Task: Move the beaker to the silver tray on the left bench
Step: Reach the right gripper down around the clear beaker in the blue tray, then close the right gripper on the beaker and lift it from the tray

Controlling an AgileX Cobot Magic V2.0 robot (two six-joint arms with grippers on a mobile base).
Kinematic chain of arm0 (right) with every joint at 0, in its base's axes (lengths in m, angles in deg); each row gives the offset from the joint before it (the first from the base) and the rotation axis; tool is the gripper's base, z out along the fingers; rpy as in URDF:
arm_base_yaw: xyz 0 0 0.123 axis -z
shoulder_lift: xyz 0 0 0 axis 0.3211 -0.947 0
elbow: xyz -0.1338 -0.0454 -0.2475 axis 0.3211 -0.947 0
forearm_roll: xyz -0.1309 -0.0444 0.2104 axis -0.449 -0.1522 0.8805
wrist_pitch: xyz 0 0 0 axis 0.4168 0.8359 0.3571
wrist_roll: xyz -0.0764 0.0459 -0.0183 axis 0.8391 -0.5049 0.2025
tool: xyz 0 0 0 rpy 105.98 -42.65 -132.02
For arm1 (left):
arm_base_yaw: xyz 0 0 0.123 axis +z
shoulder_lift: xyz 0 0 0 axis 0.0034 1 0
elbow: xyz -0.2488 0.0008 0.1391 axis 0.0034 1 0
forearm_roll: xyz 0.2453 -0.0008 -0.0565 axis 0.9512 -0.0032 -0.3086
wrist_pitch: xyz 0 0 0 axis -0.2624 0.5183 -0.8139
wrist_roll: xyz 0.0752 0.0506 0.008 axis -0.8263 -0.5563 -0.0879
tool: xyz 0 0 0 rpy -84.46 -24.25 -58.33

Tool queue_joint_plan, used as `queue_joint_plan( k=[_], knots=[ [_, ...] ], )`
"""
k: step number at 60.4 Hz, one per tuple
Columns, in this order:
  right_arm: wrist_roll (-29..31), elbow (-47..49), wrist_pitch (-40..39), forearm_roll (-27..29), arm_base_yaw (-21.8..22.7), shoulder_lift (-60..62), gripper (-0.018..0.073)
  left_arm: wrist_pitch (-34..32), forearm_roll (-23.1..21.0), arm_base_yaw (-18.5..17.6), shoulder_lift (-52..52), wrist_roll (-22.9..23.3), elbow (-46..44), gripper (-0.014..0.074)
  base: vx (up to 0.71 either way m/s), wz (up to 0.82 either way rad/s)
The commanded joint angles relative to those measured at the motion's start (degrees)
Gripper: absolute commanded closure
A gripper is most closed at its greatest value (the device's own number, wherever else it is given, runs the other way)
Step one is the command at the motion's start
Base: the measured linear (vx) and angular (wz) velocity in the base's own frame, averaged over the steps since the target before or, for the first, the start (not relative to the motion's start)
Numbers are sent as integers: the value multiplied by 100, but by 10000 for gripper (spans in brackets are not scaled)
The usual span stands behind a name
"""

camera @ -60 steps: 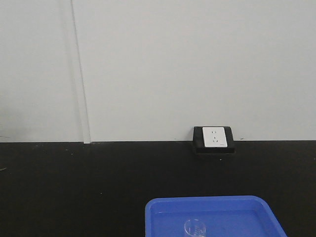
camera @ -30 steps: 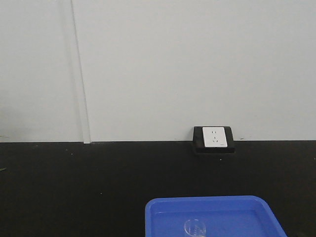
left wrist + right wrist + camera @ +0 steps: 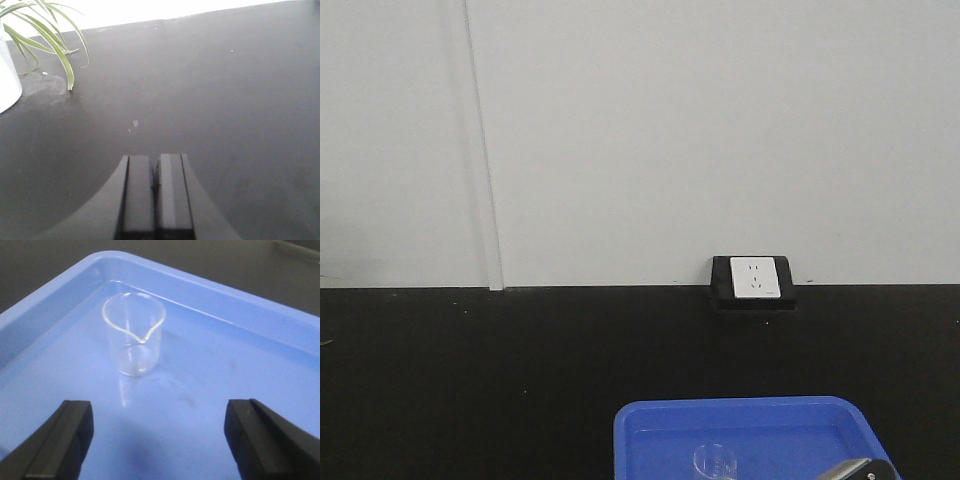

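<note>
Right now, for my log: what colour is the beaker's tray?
Bright blue tray, clearest in right wrist view.

Pale grey wall with one vertical seam; white socket in a black surround; matte black counter; green plant in a white pot.

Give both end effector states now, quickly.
Left end effector: shut, holding nothing.
Right end effector: open, empty; the beaker stands ahead of it, untouched.

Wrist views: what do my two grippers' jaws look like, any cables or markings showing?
Left gripper: flat, matte dark-grey rectangular jaws flanked by curved dark housing. Right gripper: chunky matte black jaws with bevelled edges. No cables or markings show in either view.
</note>
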Motion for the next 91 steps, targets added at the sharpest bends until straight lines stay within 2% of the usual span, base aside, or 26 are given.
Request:
queue_joint_plan(
  k=[1,7,17,32,47,55,72,79,84,91],
  knots=[
    [59,298,-922,-20,-21,-360,-35,-466,-17,-31,-42,10,113,595,0,0],
    [28,654,-1054,-50,-21,-865,-35,-466,-17,-31,-42,10,113,595,0,0],
    [-253,1328,-1038,-480,-21,-1460,-35,-466,-17,-31,-42,10,113,595,0,0],
    [-607,2276,-1036,-677,-21,-2168,-35,-466,-17,-31,-42,10,113,595,0,0],
    [-882,2753,-1044,-1086,-21,-2583,-11,-466,-17,-31,-42,10,113,595,0,0],
    [-882,2803,-1078,-1286,-21,-2722,78,-466,-17,-31,-42,10,113,595,0,0],
    [-874,2803,-994,-1500,-21,-2285,450,-466,-17,-31,-42,10,113,595,0,0],
    [-1363,2803,-608,-1726,-21,-1787,577,-466,-17,-31,-42,10,113,595,0,0],
    [-1867,2803,-287,-1992,-21,-1336,575,-466,-17,-31,-42,10,113,595,0,0],
    [-2110,2803,169,-2410,-21,-731,574,-466,-17,-31,-42,10,113,595,0,0]
  ],
)
